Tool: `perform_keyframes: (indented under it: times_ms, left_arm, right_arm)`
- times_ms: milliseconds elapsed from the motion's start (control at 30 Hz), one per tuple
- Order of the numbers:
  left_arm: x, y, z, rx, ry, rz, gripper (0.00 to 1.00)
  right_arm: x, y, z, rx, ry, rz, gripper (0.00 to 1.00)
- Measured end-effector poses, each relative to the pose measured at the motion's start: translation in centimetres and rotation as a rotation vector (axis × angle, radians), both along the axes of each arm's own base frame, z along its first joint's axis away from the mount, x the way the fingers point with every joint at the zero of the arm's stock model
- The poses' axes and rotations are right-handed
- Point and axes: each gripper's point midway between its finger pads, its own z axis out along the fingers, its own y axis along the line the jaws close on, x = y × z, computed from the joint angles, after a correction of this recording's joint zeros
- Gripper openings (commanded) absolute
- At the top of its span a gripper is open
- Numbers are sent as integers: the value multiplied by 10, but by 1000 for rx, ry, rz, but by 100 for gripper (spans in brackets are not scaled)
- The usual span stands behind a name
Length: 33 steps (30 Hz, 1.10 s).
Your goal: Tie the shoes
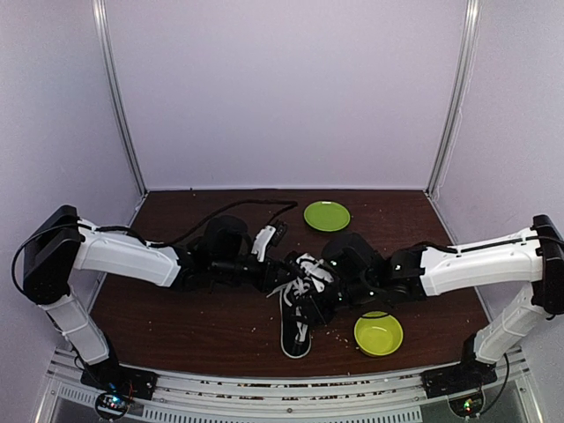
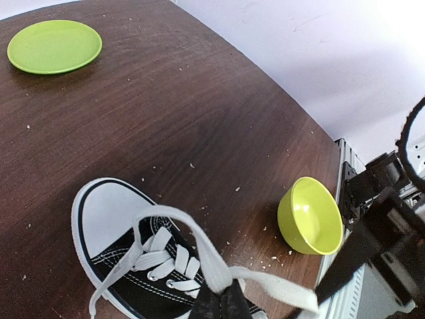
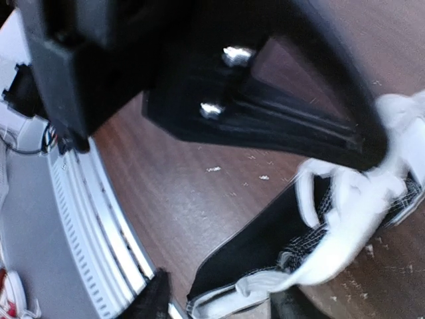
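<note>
The black shoe (image 1: 295,333) lies mid-table with its white toe cap toward the back edge. Its toe and eyelets fill the lower left of the left wrist view (image 2: 123,249). My left gripper (image 2: 222,302) is shut on a loop of white lace (image 2: 199,249) that rises from the eyelets, and a second strand runs off to the right. In the right wrist view my right gripper (image 3: 219,306) stands open. Its dark fingertips (image 3: 151,299) are apart, with the shoe's collar (image 3: 265,256) and a blurred white lace (image 3: 368,222) between and beyond them. Both grippers (image 1: 280,280) (image 1: 315,307) meet over the laces.
A green bowl (image 1: 378,334) (image 2: 309,216) sits just right of the shoe near the front edge. A green plate (image 1: 327,216) (image 2: 54,45) lies at the back. The left arm's black body (image 3: 199,80) hangs close above the right gripper. The table's metal front rail (image 3: 86,219) is near.
</note>
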Motion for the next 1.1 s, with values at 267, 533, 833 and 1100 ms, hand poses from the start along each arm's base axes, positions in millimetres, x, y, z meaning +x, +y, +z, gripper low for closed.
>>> perform_keyframes:
  times_ms: [267,533,833,1100]
  left_arm:
    - [1,2,-1,5,-6,11,0]
    - [2,4,2,6,-11,20,0]
    - [5,5,3,10,-19,38,0]
    - [4,8,-2,21,-12,41,0]
  right_arm:
    - [24,-41,26,71,-165,-94,72]
    - [45,-41,17,145,-143,-91,21]
    - [40,-59,4,164,-108,-116,37]
    - [37,-98,-41,137,-25,-226,56]
